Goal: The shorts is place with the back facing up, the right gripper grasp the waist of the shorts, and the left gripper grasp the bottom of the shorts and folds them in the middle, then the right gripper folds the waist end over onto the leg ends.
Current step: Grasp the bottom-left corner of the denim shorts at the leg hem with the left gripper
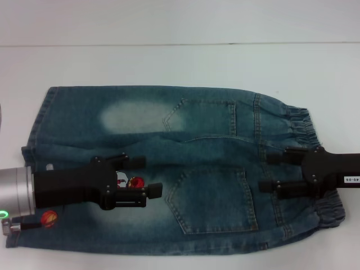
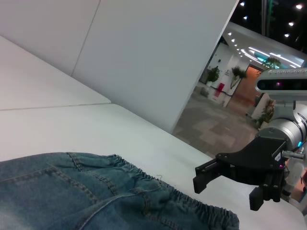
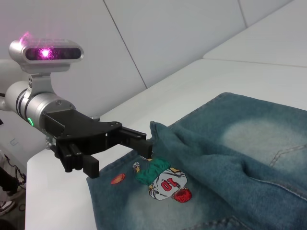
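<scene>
Blue denim shorts (image 1: 208, 135) lie flat on the white table (image 1: 169, 62), back pockets up. The elastic waist (image 1: 304, 121) is to the right and the leg ends (image 1: 39, 124) to the left. My left gripper (image 1: 146, 176) is open over the near leg, its fingers on either side of a cartoon patch (image 1: 128, 181). In the right wrist view the left gripper (image 3: 120, 153) hovers above the denim (image 3: 160, 132). My right gripper (image 1: 273, 172) is open at the waist. The left wrist view shows the right gripper (image 2: 230, 189) just past the waistband (image 2: 158, 191), holding nothing.
A small red patch (image 1: 49, 218) sits near the hem of the near leg. Bare white table surrounds the shorts on the far side and both ends. The near hem lies close to the table's front edge.
</scene>
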Controlling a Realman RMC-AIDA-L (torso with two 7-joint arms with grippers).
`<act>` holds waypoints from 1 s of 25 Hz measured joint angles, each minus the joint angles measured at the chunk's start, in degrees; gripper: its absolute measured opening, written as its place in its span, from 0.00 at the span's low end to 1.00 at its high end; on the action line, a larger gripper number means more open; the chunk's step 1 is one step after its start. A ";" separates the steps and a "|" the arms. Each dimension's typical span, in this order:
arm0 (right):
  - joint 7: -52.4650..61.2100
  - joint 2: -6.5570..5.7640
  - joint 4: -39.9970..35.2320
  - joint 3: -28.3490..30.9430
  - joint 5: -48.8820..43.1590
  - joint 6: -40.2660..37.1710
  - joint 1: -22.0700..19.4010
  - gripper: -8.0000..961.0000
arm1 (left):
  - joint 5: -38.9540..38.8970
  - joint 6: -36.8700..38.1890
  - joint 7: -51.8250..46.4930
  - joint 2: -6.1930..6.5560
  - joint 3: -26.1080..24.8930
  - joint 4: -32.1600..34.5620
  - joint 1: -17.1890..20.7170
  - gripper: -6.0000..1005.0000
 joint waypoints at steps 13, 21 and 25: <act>-0.04 -0.07 0.00 -0.13 -0.01 -0.10 0.10 0.97 | 0.02 0.19 -0.15 0.14 0.11 0.02 -0.28 0.93; -0.07 -0.13 -0.07 2.78 0.27 -0.46 -0.41 0.97 | 0.27 -0.09 -2.67 0.78 -0.26 1.71 -0.46 0.93; -0.07 -0.04 -0.08 3.14 0.80 -0.97 -0.63 0.97 | 2.35 0.12 -8.72 2.39 -0.66 5.32 -0.36 0.93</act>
